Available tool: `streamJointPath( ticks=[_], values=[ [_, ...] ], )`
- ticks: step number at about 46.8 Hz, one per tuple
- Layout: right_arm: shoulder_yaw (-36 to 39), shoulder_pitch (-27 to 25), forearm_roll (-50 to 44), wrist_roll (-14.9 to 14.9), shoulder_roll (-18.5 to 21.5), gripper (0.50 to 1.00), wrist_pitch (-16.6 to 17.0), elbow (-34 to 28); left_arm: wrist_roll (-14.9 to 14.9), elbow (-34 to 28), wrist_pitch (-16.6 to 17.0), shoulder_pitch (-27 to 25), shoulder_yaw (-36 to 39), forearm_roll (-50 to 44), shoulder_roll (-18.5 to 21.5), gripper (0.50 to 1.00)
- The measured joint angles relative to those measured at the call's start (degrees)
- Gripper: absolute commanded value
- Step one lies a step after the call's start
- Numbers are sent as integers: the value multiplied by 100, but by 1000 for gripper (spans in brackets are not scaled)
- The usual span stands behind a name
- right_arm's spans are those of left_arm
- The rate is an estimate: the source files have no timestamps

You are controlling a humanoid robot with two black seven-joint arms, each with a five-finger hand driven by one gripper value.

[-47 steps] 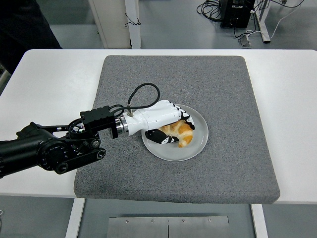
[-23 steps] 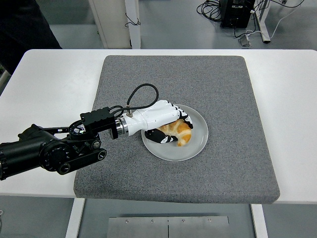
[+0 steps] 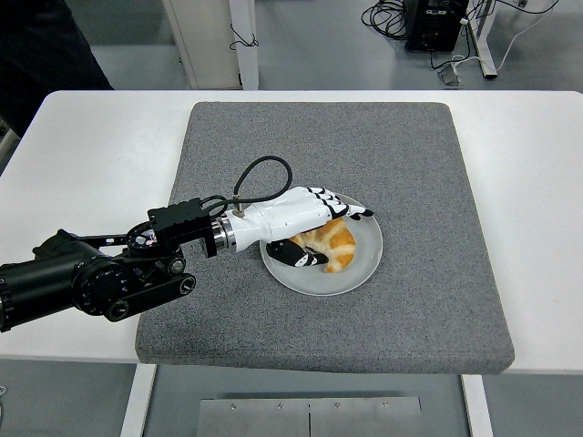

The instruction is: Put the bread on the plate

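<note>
A golden croissant [image 3: 333,246] lies on the round white plate [image 3: 363,269] in the middle of the grey mat [image 3: 410,164]. My left hand [image 3: 325,229], white with black fingertips, reaches over the plate from the left. Its fingers [image 3: 351,208] are spread out above the far side of the bread, and the thumb [image 3: 299,257] lies along the bread's near-left side. The hand hovers around the croissant without closing on it. My right arm does not show.
The grey mat covers most of the white table [image 3: 91,155]. A black cable [image 3: 260,171] loops up from my left wrist. A person in dark clothing [image 3: 46,45] stands at the top left. Table legs and cables lie on the floor beyond.
My left fingers have lifted and spread off the croissant, which now rests on the plate. The arm has stayed nearly in place.
</note>
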Motion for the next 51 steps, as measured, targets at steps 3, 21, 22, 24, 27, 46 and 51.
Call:
streamJointPath(
  ticks=[3,21,22,24,27,46,51],
  values=[
    [0,0,0,0,0,1000,1,0,-139,-2,-140,0,0,-140,0,933],
    [0,2,0,0,0,1000,1,0,-291,-3,-982,-111,-32,-1225,73,960],
    [0,1,0,0,0,1000,1,0,-292,-3,-1042,-116,-39,-1260,81,961],
    [0,2,0,0,0,1000,1,0,-314,-3,-1141,-117,-68,-1319,92,961],
    [0,1,0,0,0,1000,2,0,-357,-3,-1196,-117,-100,-1389,101,964],
    [0,0,0,0,0,1000,1,0,-425,7,-1181,-65,-448,-3343,175,971],
    [0,1,0,0,0,1000,4,0,-433,8,-1172,22,-796,-3729,176,971]
  ],
)
